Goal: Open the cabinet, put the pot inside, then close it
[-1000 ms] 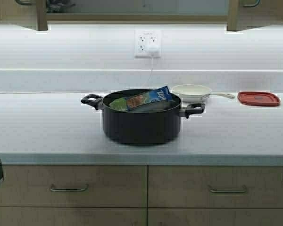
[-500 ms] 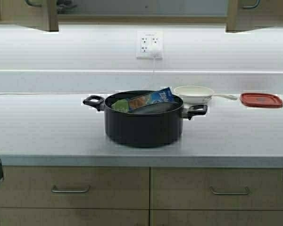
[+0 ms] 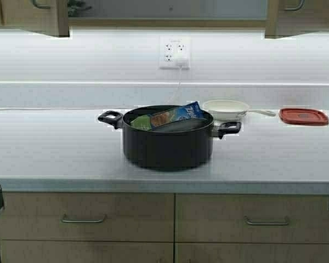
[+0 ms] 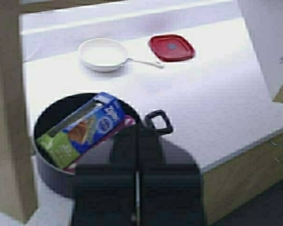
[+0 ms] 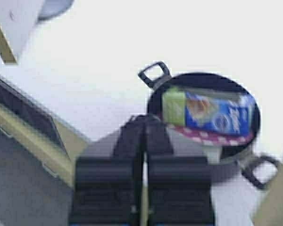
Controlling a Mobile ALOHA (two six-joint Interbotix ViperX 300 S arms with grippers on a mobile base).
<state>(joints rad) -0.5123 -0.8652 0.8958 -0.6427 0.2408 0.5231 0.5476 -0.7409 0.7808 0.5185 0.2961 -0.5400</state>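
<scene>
The black pot (image 3: 168,143) stands on the white counter (image 3: 55,153) with a blue Ziploc box (image 3: 172,116) leaning inside it. Above, the tan cabinet shows its grey inside (image 3: 170,8), with the left door (image 3: 62,17) and right door (image 3: 272,17) swung open. Neither gripper appears in the high view. The left wrist view looks down past my left gripper (image 4: 137,134), shut and empty, high over the pot (image 4: 49,176) and its loop handle (image 4: 159,122). In the right wrist view my right gripper (image 5: 144,123) is partly open and empty, high beside the pot (image 5: 203,77).
A small white frying pan (image 3: 226,107) and a red lid (image 3: 303,115) lie behind and to the right of the pot. A wall outlet with a plugged cord (image 3: 174,52) is on the backsplash. Tan drawer fronts (image 3: 82,216) run under the counter edge.
The whole scene has shifted slightly to the right in the high view, so the robot has moved a little. The pot has stayed in its place on the counter.
</scene>
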